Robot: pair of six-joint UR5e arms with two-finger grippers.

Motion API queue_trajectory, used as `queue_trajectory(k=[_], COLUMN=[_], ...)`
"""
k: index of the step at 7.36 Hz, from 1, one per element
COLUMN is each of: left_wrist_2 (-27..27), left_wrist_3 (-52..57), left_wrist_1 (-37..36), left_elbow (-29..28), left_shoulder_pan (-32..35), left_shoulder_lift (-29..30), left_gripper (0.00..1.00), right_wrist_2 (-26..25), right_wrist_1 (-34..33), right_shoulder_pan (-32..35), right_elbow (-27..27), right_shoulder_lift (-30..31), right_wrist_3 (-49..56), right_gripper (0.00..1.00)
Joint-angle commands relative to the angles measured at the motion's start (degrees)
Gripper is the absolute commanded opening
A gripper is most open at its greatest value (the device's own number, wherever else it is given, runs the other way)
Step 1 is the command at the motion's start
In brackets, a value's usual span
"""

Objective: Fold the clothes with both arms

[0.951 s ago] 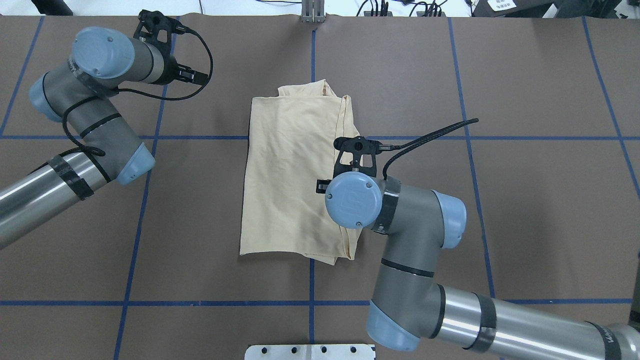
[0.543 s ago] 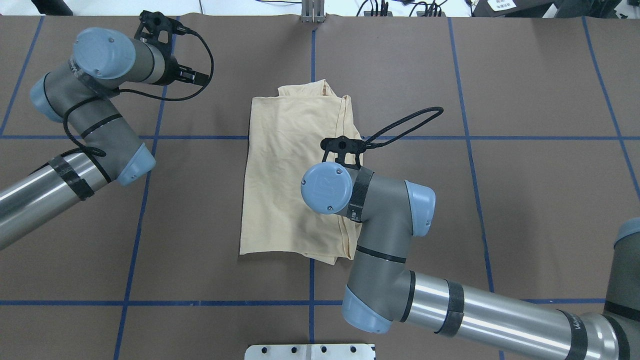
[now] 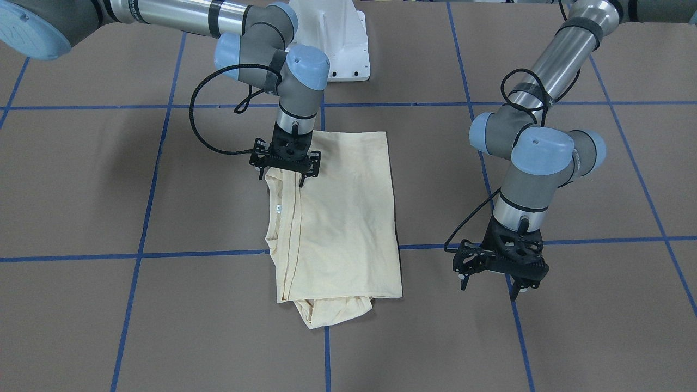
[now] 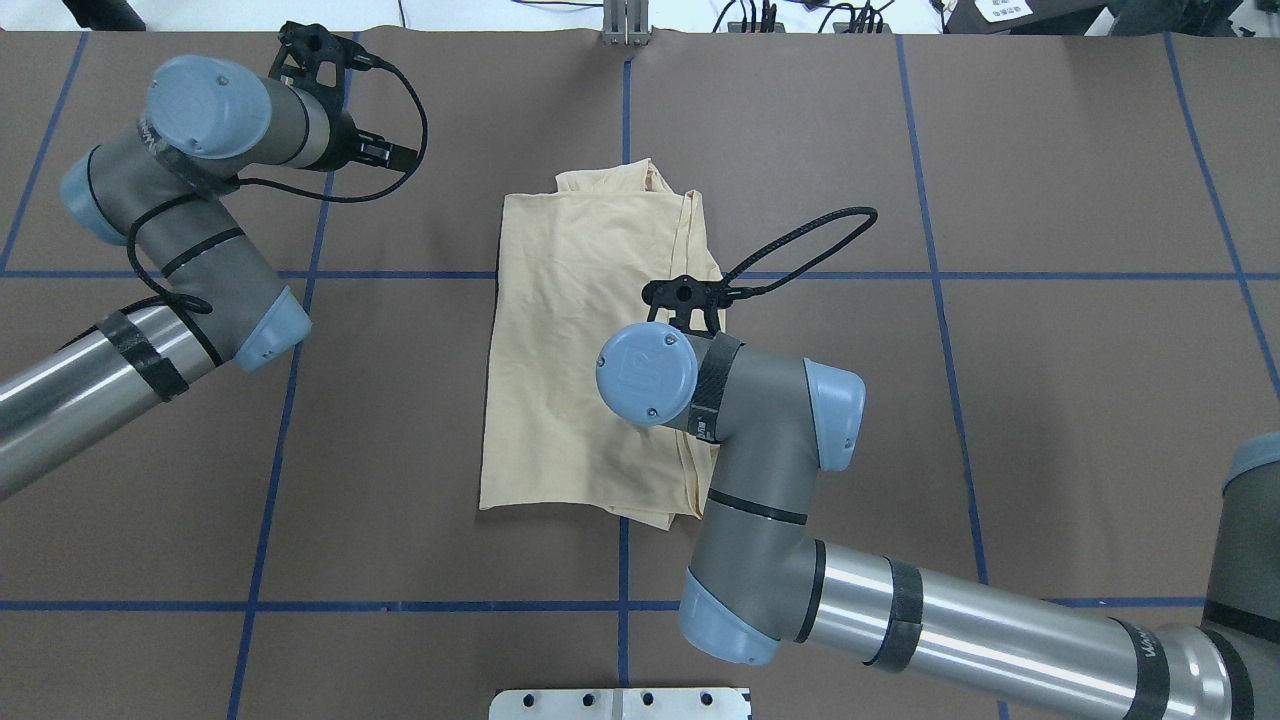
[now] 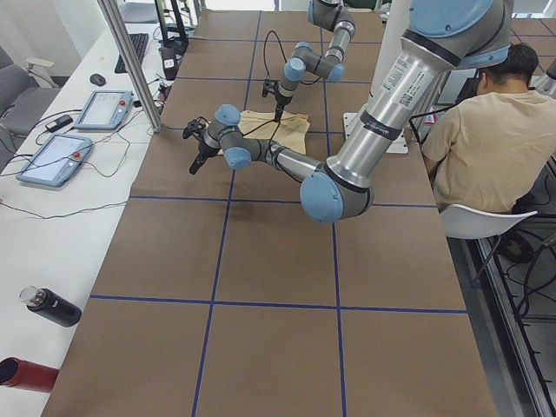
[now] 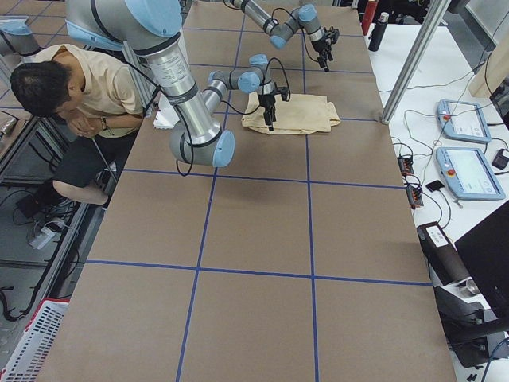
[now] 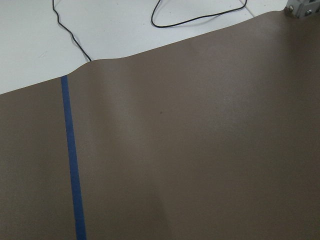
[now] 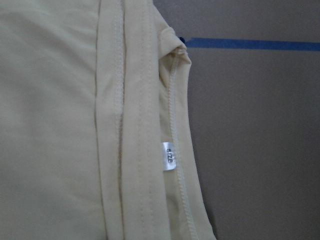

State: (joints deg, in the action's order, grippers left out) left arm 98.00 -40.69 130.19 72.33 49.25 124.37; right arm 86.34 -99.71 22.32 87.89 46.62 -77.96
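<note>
Hovering at shirt (image 3: 348, 218) edge, right fingers (image 3: 302, 181) spread empty, left fingers (image 3: 514, 293) spread empty over table (image 3: 599, 337), well apart

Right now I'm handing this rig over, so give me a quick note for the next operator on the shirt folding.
Right gripper: open, holding nothing, low over the T-shirt at its neck-label edge; contact unclear.
Left gripper: open, empty, above the table beside the shirt.
T-shirt: mid-table, already folded into a long strip, some fabric poking out at the end away from the robot.
Left to do: probably the end-to-end fold.
</note>
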Motion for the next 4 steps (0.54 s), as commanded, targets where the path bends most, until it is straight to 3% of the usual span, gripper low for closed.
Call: queue_trajectory(k=[1,4], left_wrist_2=[0.0,0.0], left_wrist_3=[0.0,0.0], left_wrist_1=[0.07,0.07], left_elbow=[0.0,0.0], left_shoulder_pan=[-0.03,-0.03], left_shoulder_lift=[0.0,0.0], left_gripper=[1.0,1.0], right_wrist_2=[0.06,0.15], right_wrist_1=[0.22,0.13], right_shoulder_pan=[0.0,-0.09], right_elbow=[-0.78,-2.54], right_shoulder_lift=[-1.61,-1.8], right_wrist_3=[0.09,0.26], right_gripper=[1.0,1.0])
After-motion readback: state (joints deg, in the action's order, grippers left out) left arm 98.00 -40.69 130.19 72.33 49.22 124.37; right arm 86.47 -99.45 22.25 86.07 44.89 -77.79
